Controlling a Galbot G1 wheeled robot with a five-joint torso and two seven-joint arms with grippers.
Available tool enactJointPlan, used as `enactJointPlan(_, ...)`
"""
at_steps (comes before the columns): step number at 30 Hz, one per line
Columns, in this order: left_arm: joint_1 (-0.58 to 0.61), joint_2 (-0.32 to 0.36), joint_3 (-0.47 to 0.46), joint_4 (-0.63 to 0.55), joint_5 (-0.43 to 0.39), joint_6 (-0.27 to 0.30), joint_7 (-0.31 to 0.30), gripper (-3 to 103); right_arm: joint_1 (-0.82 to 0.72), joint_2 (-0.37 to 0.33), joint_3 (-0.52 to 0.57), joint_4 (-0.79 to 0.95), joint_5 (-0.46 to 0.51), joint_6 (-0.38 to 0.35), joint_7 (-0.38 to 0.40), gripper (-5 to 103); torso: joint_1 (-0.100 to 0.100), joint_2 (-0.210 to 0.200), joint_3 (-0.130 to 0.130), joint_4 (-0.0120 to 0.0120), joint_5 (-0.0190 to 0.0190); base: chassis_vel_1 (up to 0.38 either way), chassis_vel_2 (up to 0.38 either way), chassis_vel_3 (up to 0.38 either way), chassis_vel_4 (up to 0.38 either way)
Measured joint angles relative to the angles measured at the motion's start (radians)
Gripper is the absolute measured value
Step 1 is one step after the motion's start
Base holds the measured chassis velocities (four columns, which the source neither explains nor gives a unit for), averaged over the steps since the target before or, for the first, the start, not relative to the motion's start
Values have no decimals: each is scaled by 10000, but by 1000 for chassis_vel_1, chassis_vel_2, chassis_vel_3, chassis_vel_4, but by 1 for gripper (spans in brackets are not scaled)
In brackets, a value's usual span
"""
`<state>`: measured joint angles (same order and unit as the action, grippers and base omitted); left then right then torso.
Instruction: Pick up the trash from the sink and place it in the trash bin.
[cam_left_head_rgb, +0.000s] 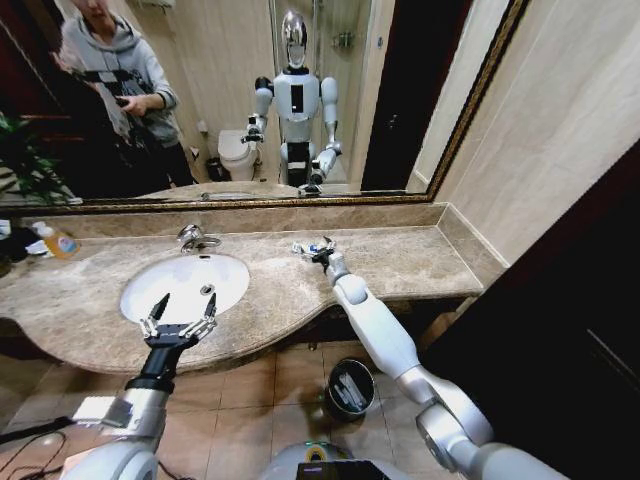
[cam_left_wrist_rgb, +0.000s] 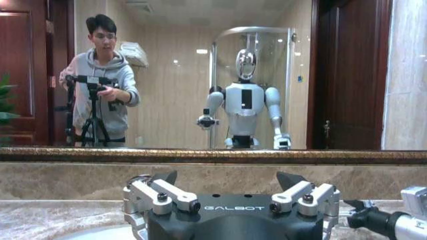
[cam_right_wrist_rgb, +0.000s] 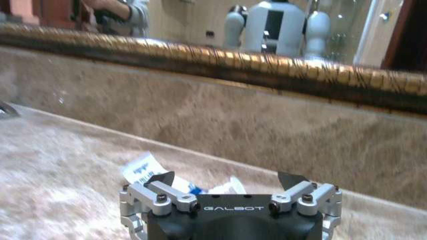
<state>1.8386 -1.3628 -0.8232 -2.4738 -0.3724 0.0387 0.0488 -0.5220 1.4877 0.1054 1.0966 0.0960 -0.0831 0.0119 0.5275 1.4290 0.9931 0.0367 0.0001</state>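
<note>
1 sink (cam_left_head_rgb: 135, 300), 1 bin (cam_left_head_rgb: 351, 388), 2 grippers (cam_left_head_rgb: 178, 316)

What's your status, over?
Left end effector open over the sink front edge. Right end effector open at the white-blue packet on the counter. Bin on the floor below. Nothing blocking.

mirror (cam_left_head_rgb: 250, 90): large, dark gold-patterned frame, mounted on the wall above the beige marble backsplash
orange-labelled bottle (cam_left_head_rgb: 57, 242): at the counter's far left, near the backsplash
plant (cam_left_head_rgb: 25, 160): green leaves at the left edge
floor (cam_left_head_rgb: 270, 385): brown tiles under the counter
cable (cam_left_head_rgb: 30, 445): dark, lying on the floor at lower left
</note>
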Motion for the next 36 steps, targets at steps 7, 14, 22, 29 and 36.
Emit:
enactJointPlan(7,0,0,0,0,0,0,0,100,202,298,-42,-681,-2,348,-38,100,-1,2,-1,1,-1,0,0,0,0)
enactJointPlan(14,0,0,0,0,0,0,0,100,366,460,22,-1203,-446,518,106,95,0,2,0,1,-1,0,0,0,0)
enactJointPlan(22,0,0,0,-1,0,0,0,100,429,389,30,-1201,-583,481,182,76,0,1,-1,1,-1,0,0,0,0)
enactJointPlan(29,0,0,0,0,0,0,0,100,384,301,-31,-1036,-571,335,176,56,0,2,-1,1,-1,0,0,0,0)
enactJointPlan(36,0,0,0,0,0,0,0,100,283,188,-79,-802,-526,238,158,37,0,2,-1,1,0,0,0,0,0)
